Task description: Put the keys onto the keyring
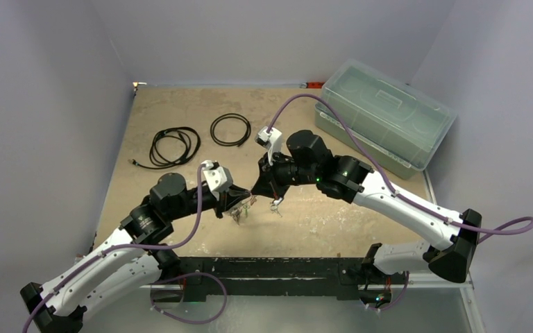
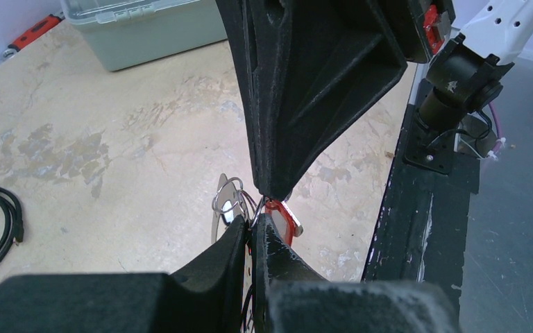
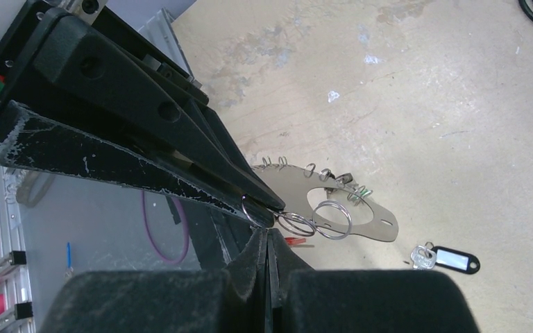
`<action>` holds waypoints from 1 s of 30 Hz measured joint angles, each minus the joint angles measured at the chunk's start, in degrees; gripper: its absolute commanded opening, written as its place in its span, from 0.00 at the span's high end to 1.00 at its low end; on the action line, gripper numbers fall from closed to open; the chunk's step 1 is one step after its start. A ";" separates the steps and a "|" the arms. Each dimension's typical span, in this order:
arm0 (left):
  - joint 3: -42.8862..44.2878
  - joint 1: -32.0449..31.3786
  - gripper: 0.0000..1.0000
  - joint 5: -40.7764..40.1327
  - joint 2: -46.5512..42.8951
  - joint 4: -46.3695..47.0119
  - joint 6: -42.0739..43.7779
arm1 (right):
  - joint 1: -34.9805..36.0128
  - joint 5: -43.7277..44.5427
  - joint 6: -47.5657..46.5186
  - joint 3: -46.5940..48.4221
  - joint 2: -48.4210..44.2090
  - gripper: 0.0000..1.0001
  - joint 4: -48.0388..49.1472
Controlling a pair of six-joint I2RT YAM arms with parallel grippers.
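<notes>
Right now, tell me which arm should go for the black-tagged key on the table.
Right, probably. The black-tagged key lies on the table near the right gripper in its wrist view; the left wrist view misses it. Both it and the left gripper are shut at the split rings.

From above, the keys (image 1: 243,210) are too small to tell apart. In the left wrist view, the left pincer (image 2: 253,232) hides the lower end of the red key (image 2: 282,220), and the box (image 2: 139,28) runs off the top edge.

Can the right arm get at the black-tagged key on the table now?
Probably not yet: the right gripper is shut at the keyring against the left gripper. The black-tagged key itself lies uncovered.
</notes>
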 measured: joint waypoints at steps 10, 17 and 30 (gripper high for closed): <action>-0.09 0.15 1.00 1.36 -1.25 0.46 -1.03 | -0.15 0.13 -0.31 -0.39 -1.11 0.51 0.22; -0.09 0.37 1.00 4.26 -2.01 3.02 -1.42 | -0.11 -0.07 -5.75 -4.00 -9.03 0.50 1.97; -0.13 0.37 1.00 11.06 -1.88 11.34 -5.55 | -0.11 -10.75 -15.87 -9.11 -15.58 0.53 12.15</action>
